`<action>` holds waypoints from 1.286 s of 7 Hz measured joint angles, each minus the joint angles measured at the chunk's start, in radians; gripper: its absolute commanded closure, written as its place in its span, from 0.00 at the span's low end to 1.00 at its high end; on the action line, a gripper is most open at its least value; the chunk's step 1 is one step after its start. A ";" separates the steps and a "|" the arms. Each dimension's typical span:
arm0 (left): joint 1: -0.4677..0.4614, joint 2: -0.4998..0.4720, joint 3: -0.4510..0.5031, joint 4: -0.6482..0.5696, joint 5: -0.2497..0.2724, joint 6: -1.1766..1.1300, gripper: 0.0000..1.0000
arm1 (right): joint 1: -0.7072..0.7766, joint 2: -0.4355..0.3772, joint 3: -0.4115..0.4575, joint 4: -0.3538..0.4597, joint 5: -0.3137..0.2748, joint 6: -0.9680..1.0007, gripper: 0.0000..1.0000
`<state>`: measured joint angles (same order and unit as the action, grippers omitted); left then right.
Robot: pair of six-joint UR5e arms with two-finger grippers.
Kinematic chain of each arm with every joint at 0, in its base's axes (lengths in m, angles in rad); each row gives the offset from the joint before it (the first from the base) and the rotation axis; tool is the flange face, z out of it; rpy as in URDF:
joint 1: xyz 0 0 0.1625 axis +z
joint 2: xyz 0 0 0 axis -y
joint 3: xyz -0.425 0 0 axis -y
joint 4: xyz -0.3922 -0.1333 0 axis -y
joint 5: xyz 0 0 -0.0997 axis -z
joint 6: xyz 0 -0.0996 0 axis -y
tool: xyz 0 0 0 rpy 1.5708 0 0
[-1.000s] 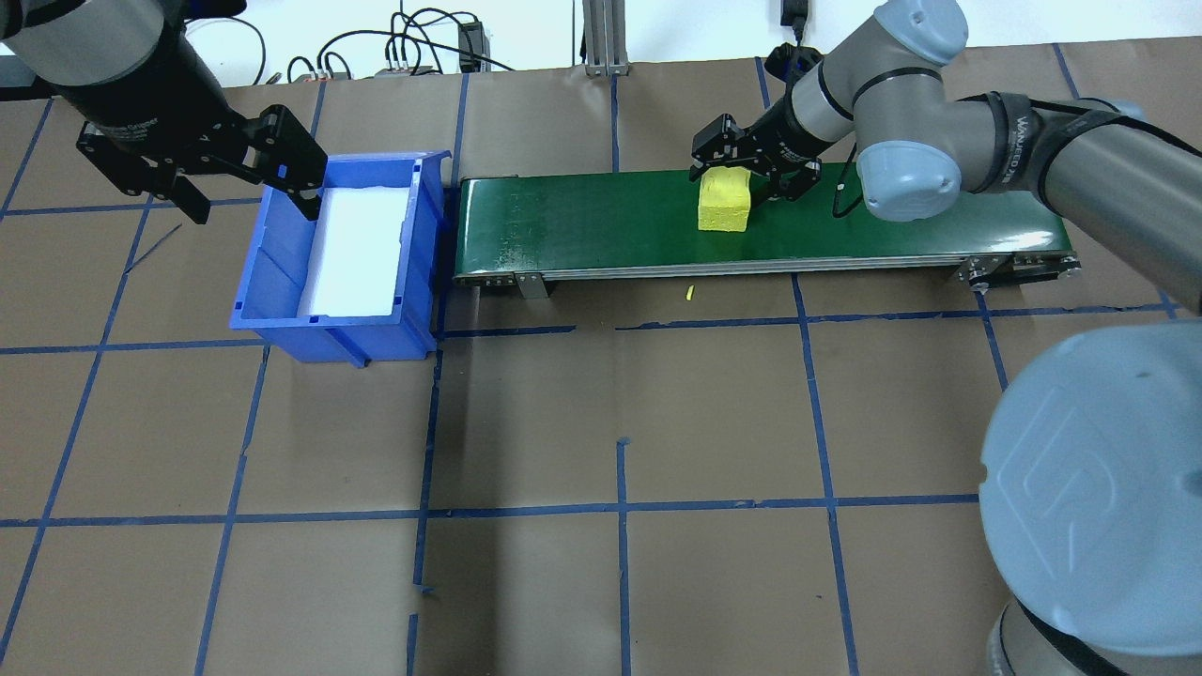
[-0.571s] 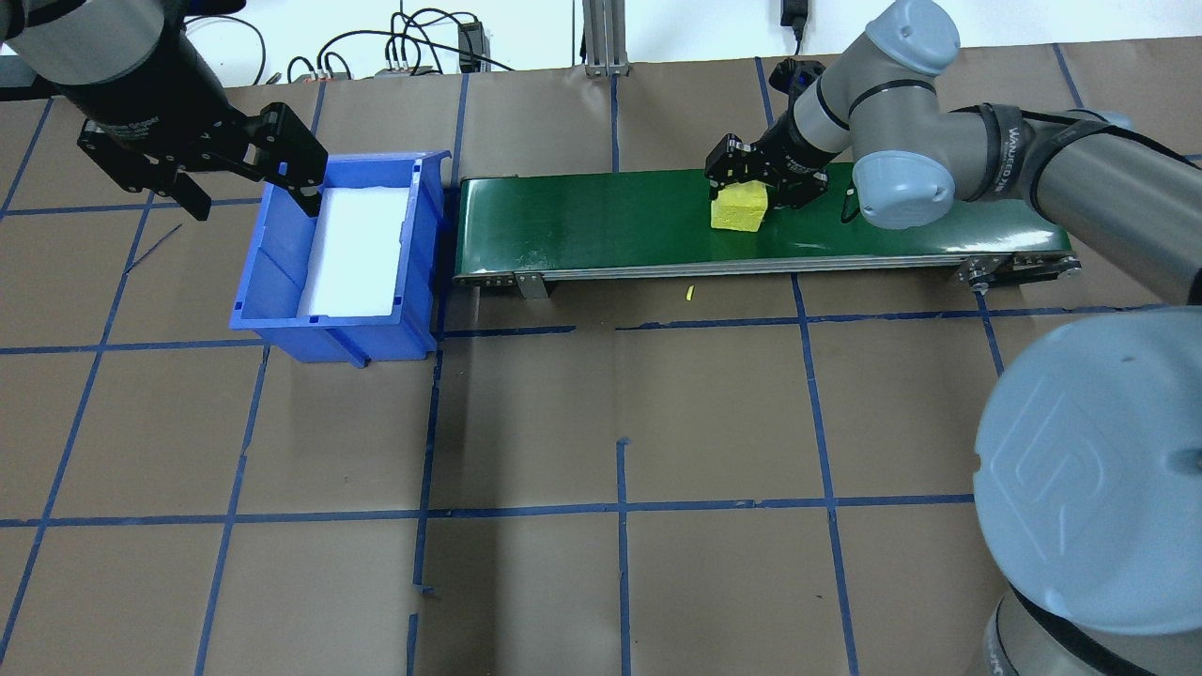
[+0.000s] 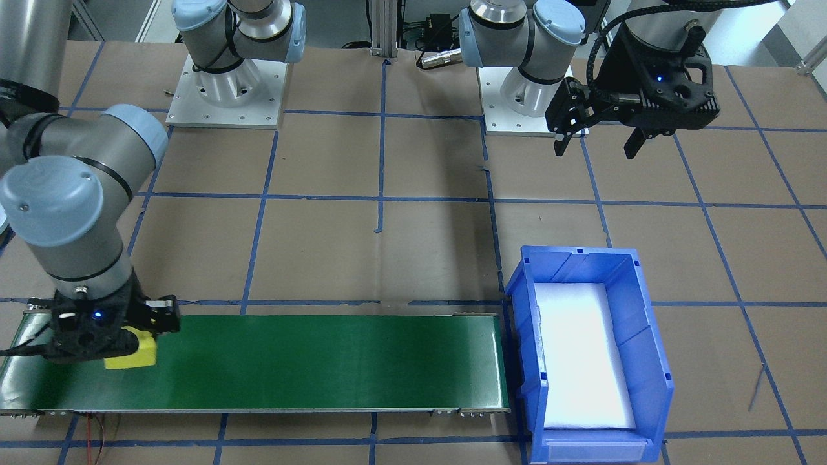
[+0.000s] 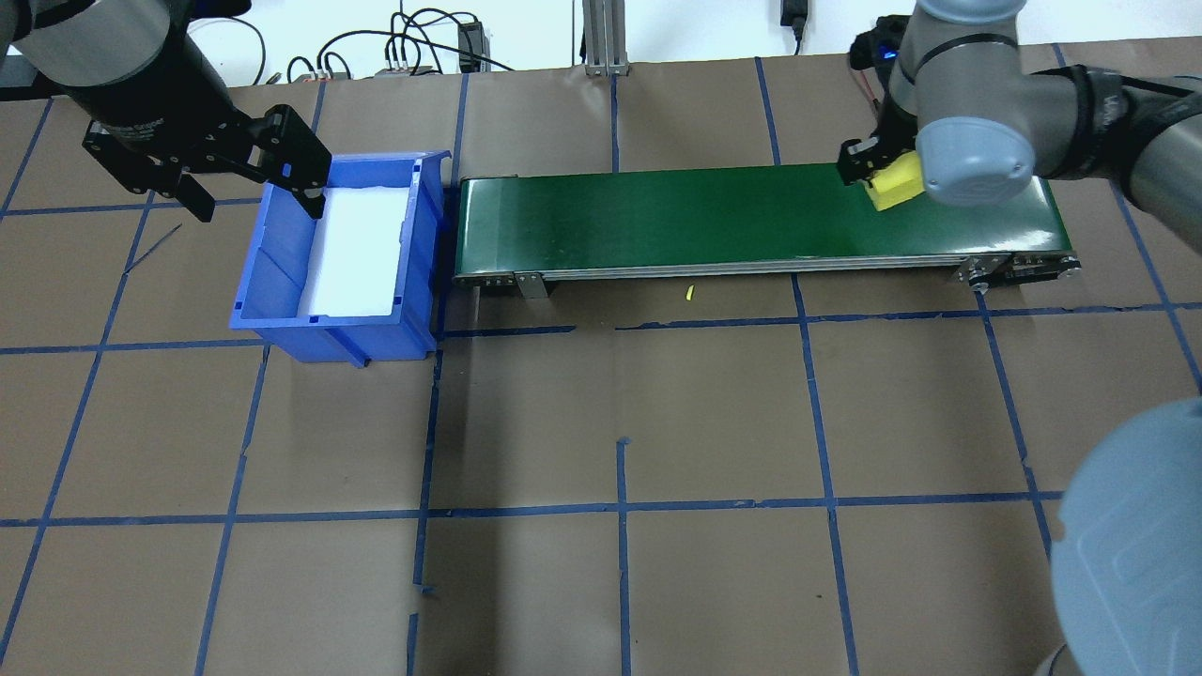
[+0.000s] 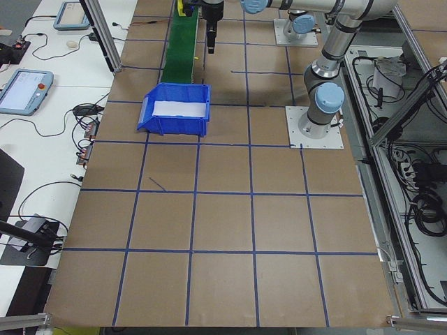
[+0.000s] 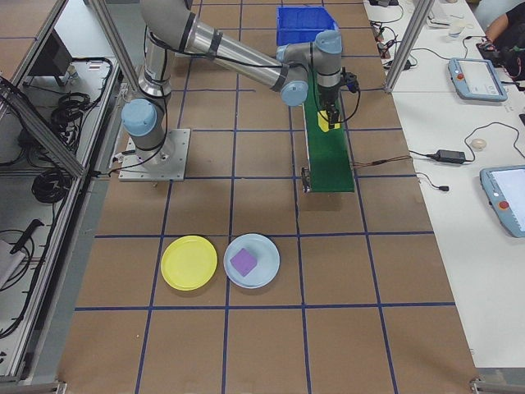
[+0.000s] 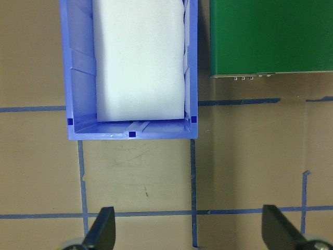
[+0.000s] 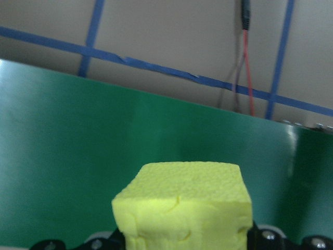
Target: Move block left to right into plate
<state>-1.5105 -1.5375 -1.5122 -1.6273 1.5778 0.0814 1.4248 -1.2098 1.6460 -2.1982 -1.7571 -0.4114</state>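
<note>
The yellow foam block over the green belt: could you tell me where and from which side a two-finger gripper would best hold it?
Grip the yellow block across two opposite flat side faces, coming from above. It is roughly cubic, so parallel fingers seat squarely; its foam-like surface probably gives a little. The right gripper seems to hold it just so above the green belt.

Open table btwn conveyor point(image 6: 328, 156) & plates point(image 6: 252, 260) (blue bin point(image 4: 338, 253) sits at belt's far end).
</note>
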 measured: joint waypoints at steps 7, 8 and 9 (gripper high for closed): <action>0.000 0.008 0.000 -0.008 0.010 -0.004 0.00 | -1.175 -0.169 0.237 0.077 -0.026 -0.937 0.66; 0.000 0.008 0.000 -0.008 0.010 -0.005 0.00 | -1.263 -0.166 0.296 0.071 0.031 -0.960 0.63; 0.000 0.008 0.000 -0.008 0.010 -0.005 0.00 | -1.299 -0.162 0.346 0.063 0.081 -0.962 0.58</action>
<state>-1.5110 -1.5294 -1.5117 -1.6352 1.5876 0.0767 0.1254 -1.3718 1.9923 -2.1351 -1.6766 -1.3733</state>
